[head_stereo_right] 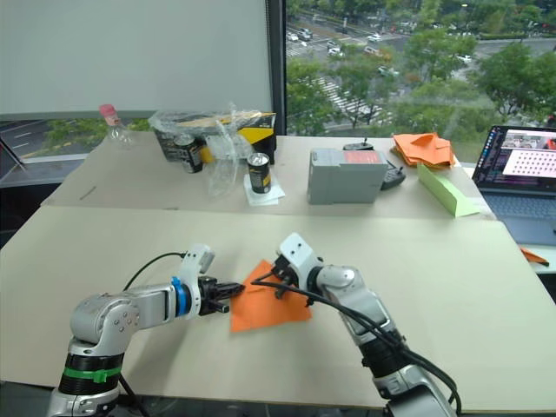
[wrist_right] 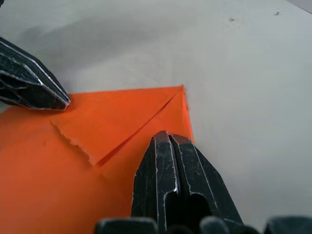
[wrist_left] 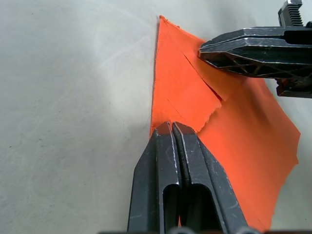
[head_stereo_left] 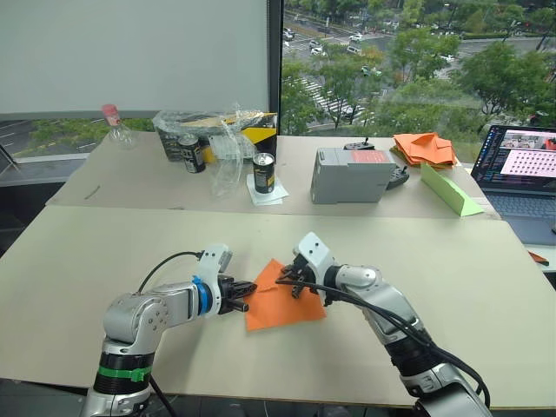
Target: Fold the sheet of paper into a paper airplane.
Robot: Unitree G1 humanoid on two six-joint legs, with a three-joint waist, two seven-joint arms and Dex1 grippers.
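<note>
Two grippers meet over the sheet of paper point(head_stereo_left: 282, 306), which lies flat on the near table point(head_stereo_left: 78, 287) a little toward the front edge, its pointed corner aimed at 12 o'clock. Two corner flaps are folded over onto the sheet, one with a ragged torn edge. The left gripper point(head_stereo_left: 246, 290) comes in from 9 o'clock, its fingers pressed together with no gap, tips down on the sheet's left edge; whether paper is pinched between them cannot be told. The right gripper point(head_stereo_left: 291, 281) reaches in from 3 o'clock with its fingers likewise closed tight, tips resting on a folded flap near the upper point.

Beyond, on the far table point(head_stereo_left: 130, 187), a black can point(head_stereo_left: 264, 173) stands on a white napkin at about 12 o'clock, beside a grey box point(head_stereo_left: 351, 175). Toward 11 o'clock sit a second can point(head_stereo_left: 191, 153), crumpled clear plastic point(head_stereo_left: 221, 148) and a clear bottle with a pink cap point(head_stereo_left: 116, 127). Toward 2 o'clock lie a heap of orange paper pieces point(head_stereo_left: 424, 148) and a long light-green paper wedge point(head_stereo_left: 448, 189), with an open laptop point(head_stereo_left: 521, 174) farther right.
</note>
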